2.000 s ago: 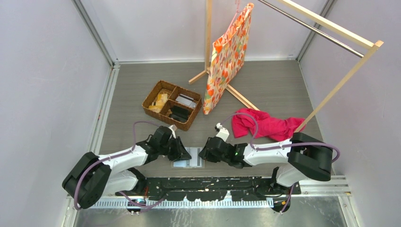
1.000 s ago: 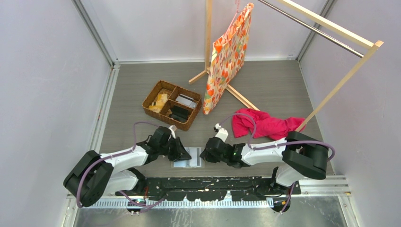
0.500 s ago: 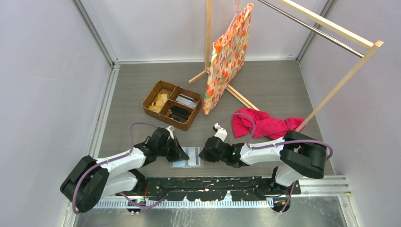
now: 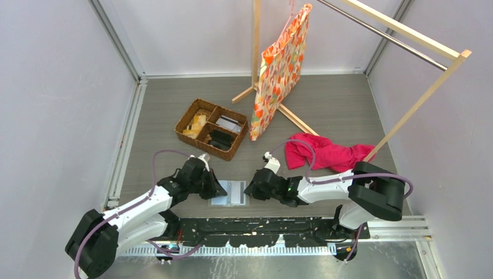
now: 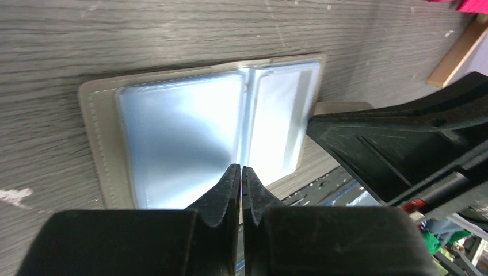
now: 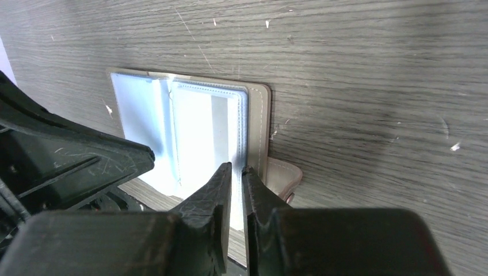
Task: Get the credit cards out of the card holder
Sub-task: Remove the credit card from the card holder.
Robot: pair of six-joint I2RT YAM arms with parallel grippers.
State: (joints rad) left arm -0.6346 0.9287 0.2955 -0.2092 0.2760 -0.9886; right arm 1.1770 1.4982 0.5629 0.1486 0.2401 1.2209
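Note:
The card holder [image 4: 234, 193] lies spread open at the table's near edge between both arms, its pale blue sleeves glaring white. In the left wrist view the card holder [image 5: 184, 132] lies under my left gripper [image 5: 240, 168], which is shut with nothing between its tips over the middle fold's near end. My left gripper [image 4: 219, 190] is at the holder's left side and my right gripper [image 4: 249, 189] at its right. My right gripper [image 6: 237, 168] hovers over the right sleeve's edge of the card holder [image 6: 195, 123], its jaws a thin slit apart. The credit cards cannot be told from the sleeves.
A brown wicker basket [image 4: 212, 128] with small items stands behind the left arm. A red cloth [image 4: 328, 153] lies behind the right arm. A patterned bag [image 4: 282, 68] hangs on a wooden rack [image 4: 407, 36]. The holder's snap tab [image 6: 283, 174] sticks out beside my right fingers.
The left arm's elbow has swung out to the left and its jaws have closed. The right jaws have narrowed slightly. The card holder has slid slightly left.

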